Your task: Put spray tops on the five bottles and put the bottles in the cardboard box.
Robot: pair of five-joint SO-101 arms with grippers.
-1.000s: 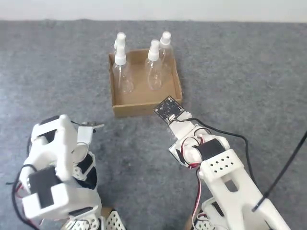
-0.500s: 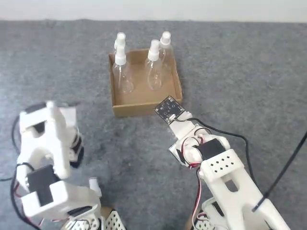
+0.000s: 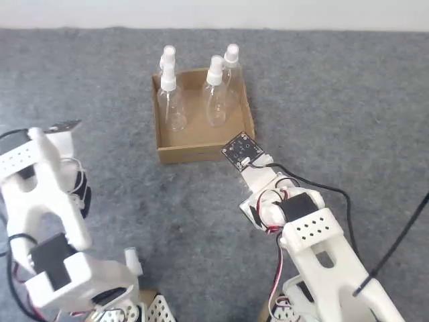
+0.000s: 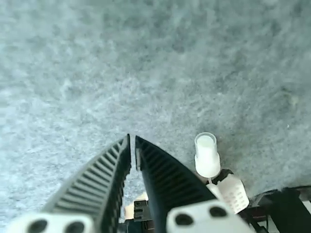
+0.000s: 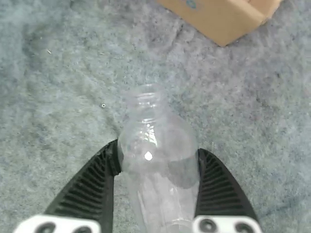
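My right gripper [image 5: 158,151] is shut on a clear bottle [image 5: 156,160] whose neck is bare and open. It holds the bottle over the grey carpet, just short of the cardboard box [image 5: 221,19]. In the high view the right arm [image 3: 281,208] sits by the near right corner of the box [image 3: 163,149]. Several capped bottles [image 3: 171,100] stand inside it. A loose white spray top [image 4: 206,155] lies on its side on the carpet by the left arm's base [image 3: 131,258]. Above the carpet beside it, my left gripper [image 4: 132,141] is shut with nothing in it.
Grey carpet covers the whole table. The left arm [image 3: 47,188] stands tall at the near left. A black cable [image 3: 395,241] runs along the right arm's side. Bare carpet lies between the two arms and left of the box.
The left arm has swung left and back toward the table's left edge, uncovering the spray top by its base. The right arm has crept slightly right with the bottle.
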